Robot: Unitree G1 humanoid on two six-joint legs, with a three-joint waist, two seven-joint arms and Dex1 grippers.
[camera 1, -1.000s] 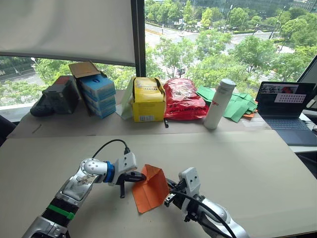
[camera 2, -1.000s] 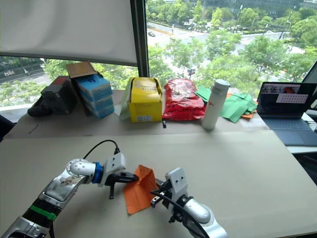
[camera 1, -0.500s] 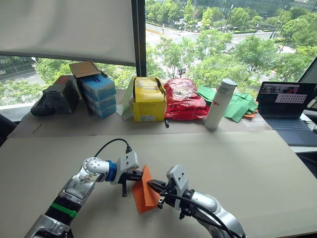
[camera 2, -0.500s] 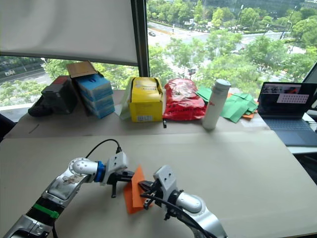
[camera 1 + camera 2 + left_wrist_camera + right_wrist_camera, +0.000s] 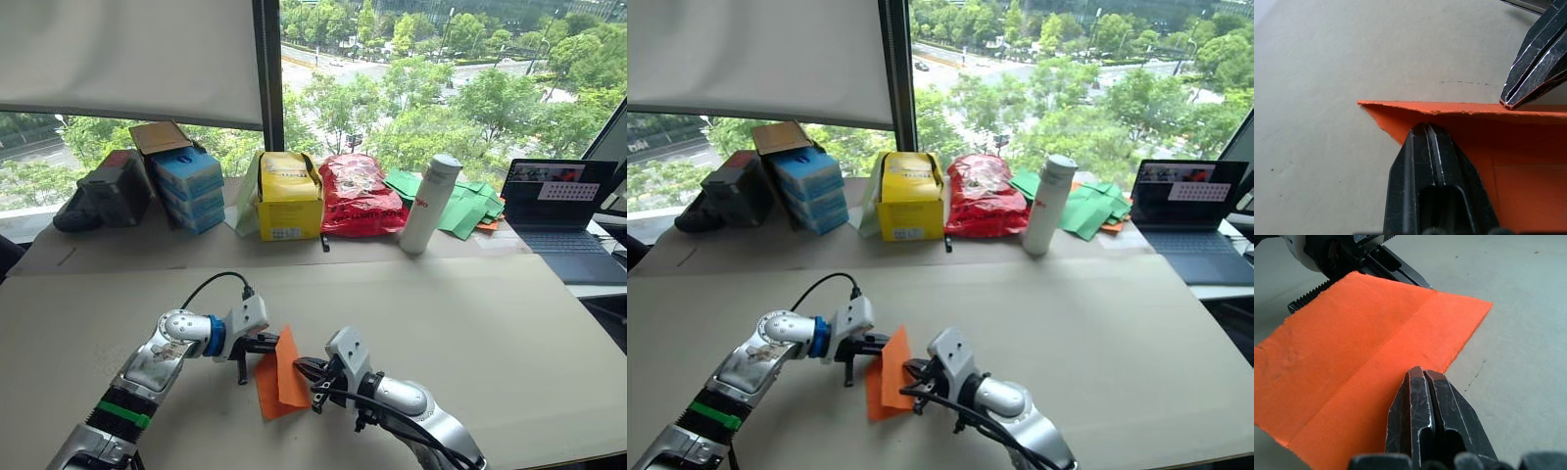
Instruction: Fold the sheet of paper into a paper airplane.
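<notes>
The sheet of paper (image 5: 277, 377) is bright orange and stands half folded on the beige table (image 5: 470, 323), one flap raised almost upright over the other. My left gripper (image 5: 266, 344) is shut on the sheet's left side; the left wrist view shows its closed tips (image 5: 1425, 128) over the orange paper (image 5: 1528, 147). My right gripper (image 5: 302, 368) comes in from the right and is shut on the raised flap's edge, with its tips (image 5: 1421, 372) at the border of the creased sheet (image 5: 1366, 342). The two grippers are nearly touching.
Along the back of the table stand blue boxes (image 5: 191, 186), a yellow box (image 5: 290, 196), a red bag (image 5: 361, 194), a white bottle (image 5: 429, 204), green paper pieces (image 5: 465, 206) and an open laptop (image 5: 558, 211). A dark bag (image 5: 98, 191) lies at far left.
My right gripper has moved left toward the left gripper, carrying the sheet's right flap up and over. The paper went from spread open to standing nearly on edge.
</notes>
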